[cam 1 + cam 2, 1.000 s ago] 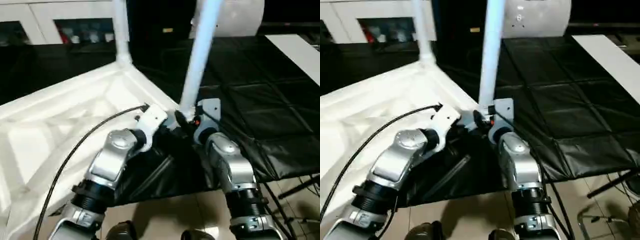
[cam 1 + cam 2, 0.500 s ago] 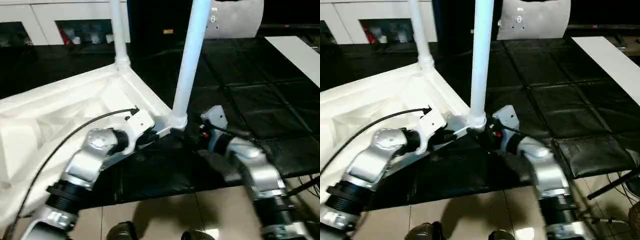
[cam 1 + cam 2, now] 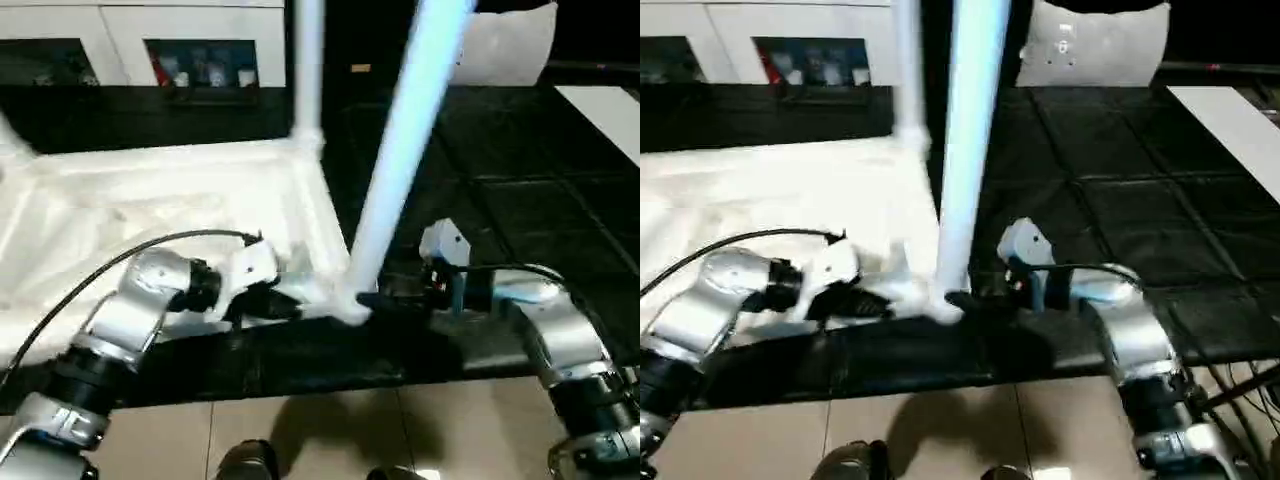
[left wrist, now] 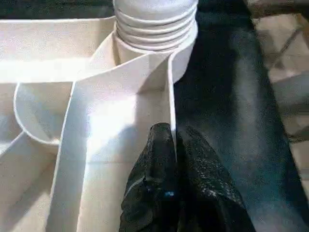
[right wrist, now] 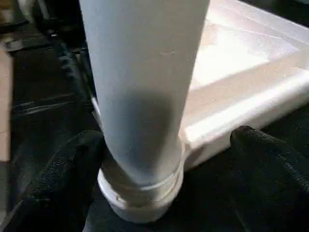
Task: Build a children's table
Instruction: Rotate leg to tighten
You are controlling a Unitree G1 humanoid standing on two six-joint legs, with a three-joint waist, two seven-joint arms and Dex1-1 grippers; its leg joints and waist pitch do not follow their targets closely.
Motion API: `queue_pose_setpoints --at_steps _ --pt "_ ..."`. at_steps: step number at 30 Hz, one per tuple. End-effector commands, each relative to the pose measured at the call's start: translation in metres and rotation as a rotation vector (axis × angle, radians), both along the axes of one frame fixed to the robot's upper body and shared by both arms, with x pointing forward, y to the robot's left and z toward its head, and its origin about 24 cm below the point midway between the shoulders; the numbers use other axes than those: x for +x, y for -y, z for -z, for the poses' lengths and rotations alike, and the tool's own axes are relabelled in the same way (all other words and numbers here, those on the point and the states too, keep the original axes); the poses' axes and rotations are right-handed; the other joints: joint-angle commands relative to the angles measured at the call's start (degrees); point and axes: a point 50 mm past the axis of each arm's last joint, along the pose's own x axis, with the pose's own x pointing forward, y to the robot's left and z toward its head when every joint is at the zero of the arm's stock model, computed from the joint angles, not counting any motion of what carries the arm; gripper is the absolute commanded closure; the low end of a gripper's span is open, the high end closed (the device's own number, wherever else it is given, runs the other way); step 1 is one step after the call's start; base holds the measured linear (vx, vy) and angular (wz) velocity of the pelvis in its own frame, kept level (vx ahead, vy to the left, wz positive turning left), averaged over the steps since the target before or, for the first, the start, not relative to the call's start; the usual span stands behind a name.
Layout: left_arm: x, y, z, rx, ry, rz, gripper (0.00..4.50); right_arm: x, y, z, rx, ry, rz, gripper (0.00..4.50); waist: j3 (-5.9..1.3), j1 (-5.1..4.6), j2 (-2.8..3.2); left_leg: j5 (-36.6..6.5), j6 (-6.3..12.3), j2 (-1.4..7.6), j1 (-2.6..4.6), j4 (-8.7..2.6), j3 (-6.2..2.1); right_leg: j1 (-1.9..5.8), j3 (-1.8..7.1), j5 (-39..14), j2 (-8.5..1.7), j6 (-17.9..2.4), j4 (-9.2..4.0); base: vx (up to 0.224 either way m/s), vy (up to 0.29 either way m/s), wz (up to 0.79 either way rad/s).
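table leg (image 5: 145, 87) | between right tool's (image 5: 164, 159) spread fingers | upright

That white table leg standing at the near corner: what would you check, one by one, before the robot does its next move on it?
1. Tabletop lies upside down on the black mat: ok.
2. Left gripper pinched shut on the tabletop's edge wall beside the socket, steadying it: ok.
3. Near leg seated in its corner socket: not ok, thread rings are exposed above the socket in the left wrist view.
4. Right gripper open, one finger each side of the leg's base: ok.
5. Near leg straight: cannot tell; it looks tilted in the left eye view.
6. Far leg standing in its corner: ok.
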Motion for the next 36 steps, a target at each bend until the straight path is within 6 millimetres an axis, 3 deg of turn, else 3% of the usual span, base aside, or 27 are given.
queue_pose_setpoints --at_steps 1,3,5,8,11,20,25,31,34,36 --pt "-0.006 0.008 -0.001 0.009 -0.035 0.138 4.50 -0.001 0.001 0.000 -0.022 -0.015 -0.060 0.20 -4.10 -0.15 -0.16 -14.48 2.06 3.14 2.65 -3.67 -1.26 1.68 1.86 -7.20 -3.11 -13.81 -3.61 0.000 0.000 0.00" --pt "-0.007 0.007 -0.001 0.015 -0.049 0.174 4.50 -0.002 -0.001 0.001 -0.024 -0.031 -0.108 0.31 -4.14 -0.14 -0.11 -14.53 2.05 3.21 2.72 -3.65 -1.21 1.59 1.84 -6.82 -3.10 -14.22 -3.52 0.000 0.000 0.00" --pt "-0.008 0.007 -0.002 0.018 -0.056 0.199 4.50 -0.004 -0.004 0.002 -0.021 -0.050 -0.161 0.48 -3.92 -0.19 -0.47 -14.93 2.25 3.16 2.68 -3.70 -1.20 1.50 1.79 -7.57 -3.08 -14.49 -3.57 0.000 0.000 0.00" --pt "-0.008 0.008 -0.002 0.018 -0.054 0.214 4.50 -0.005 -0.006 0.002 -0.024 -0.064 -0.193 0.84 -3.94 0.00 -0.29 -14.93 2.10 3.33 2.79 -3.74 -1.20 1.42 1.86 -7.77 -3.13 -14.52 -3.51 0.000 0.000 0.00" --pt "-0.008 0.010 -0.004 0.015 -0.050 0.228 4.50 -0.008 -0.009 0.004 -0.031 -0.086 -0.237 1.08 -3.83 0.07 -0.63 -14.63 2.19 3.30 2.71 -3.75 -1.18 1.44 1.86 -7.80 -3.17 -14.56 -3.55 0.000 0.000 0.00" --pt "-0.007 0.010 -0.004 0.013 -0.054 0.245 4.50 -0.008 -0.013 0.008 -0.043 -0.117 -0.275 1.77 -3.81 0.57 -0.55 -15.10 1.85 3.36 2.81 -3.79 -1.22 1.35 1.90 -8.76 -3.24 -14.34 -3.56 0.000 0.000 0.00" --pt "-0.006 0.010 -0.004 0.011 -0.051 0.239 4.50 -0.008 -0.013 0.009 -0.051 -0.125 -0.285 1.84 -3.85 0.73 -0.47 -14.45 2.08 3.28 2.74 -3.70 -1.18 1.40 1.87 -7.54 -3.18 -14.59 -3.47 0.000 0.000 0.00" --pt "-0.002 0.017 -0.003 -0.060 -0.038 0.121 4.50 -0.014 -0.017 0.013 -0.020 -0.136 -0.268 1.85 -3.79 0.76 -0.19 -16.22 1.03 3.43 2.86 -3.94 -1.19 1.33 1.95 -8.19 -3.15 -14.63 -3.53 0.000 0.000 0.00" --pt "0.001 0.024 -0.003 -0.103 -0.022 0.035 4.50 -0.017 -0.021 0.015 0.027 -0.141 -0.211 1.86 -3.68 1.02 -0.31 -17.74 0.57 3.50 3.03 -4.09 -1.33 1.15 2.00 -9.96 -3.28 -14.31 -3.78 0.000 0.000 0.00" --pt "0.004 0.031 -0.001 -0.142 -0.014 -0.067 4.50 -0.019 -0.029 0.018 0.090 -0.140 -0.120 1.86 -3.35 0.78 -0.42 -20.07 -0.44 3.41 2.92 -4.42 -1.48 1.12 2.09 -14.05 -3.45 -13.25 -4.33 0.000 0.000 0.00"
